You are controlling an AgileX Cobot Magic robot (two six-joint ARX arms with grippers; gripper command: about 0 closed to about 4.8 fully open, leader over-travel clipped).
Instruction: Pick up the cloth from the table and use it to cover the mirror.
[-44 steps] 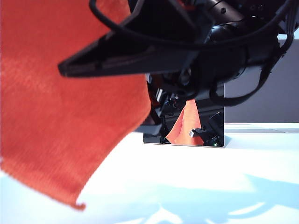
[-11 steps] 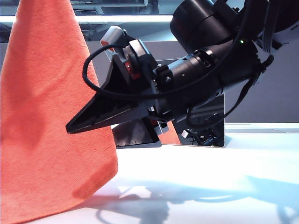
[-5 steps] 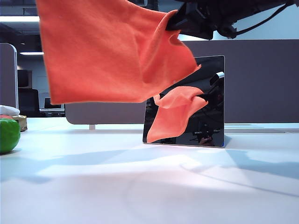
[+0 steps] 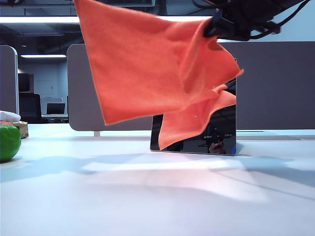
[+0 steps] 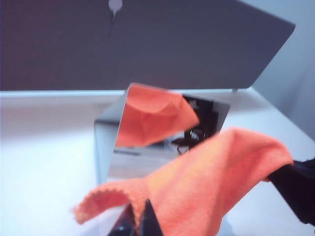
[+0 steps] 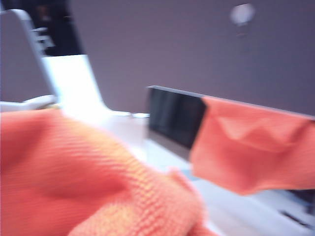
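The orange cloth (image 4: 147, 69) hangs spread out in the air above the table (image 4: 147, 196). My right gripper (image 4: 216, 27) is shut on its upper right corner, just above the mirror (image 4: 216, 137). The upper left corner runs off the exterior view's top. In the left wrist view my left gripper (image 5: 139, 216) is shut on the cloth's (image 5: 216, 182) stitched edge, short of the upright mirror (image 5: 167, 128), which reflects orange. Cloth (image 6: 74, 182) hides the right jaws in the right wrist view, with the mirror (image 6: 174, 118) beyond. The cloth hides the mirror's top from the exterior camera.
A green round object (image 4: 7, 142) sits at the table's far left edge. A pale grey partition (image 4: 81, 98) and a darker one (image 4: 275, 88) stand behind the mirror. A dark arm part (image 5: 295, 187) shows at the cloth's far end.
The right arm, which filled the exterior view a second ago, has lifted up and to the right. The cloth is now stretched between both grippers and has shifted right, over the mirror's top.
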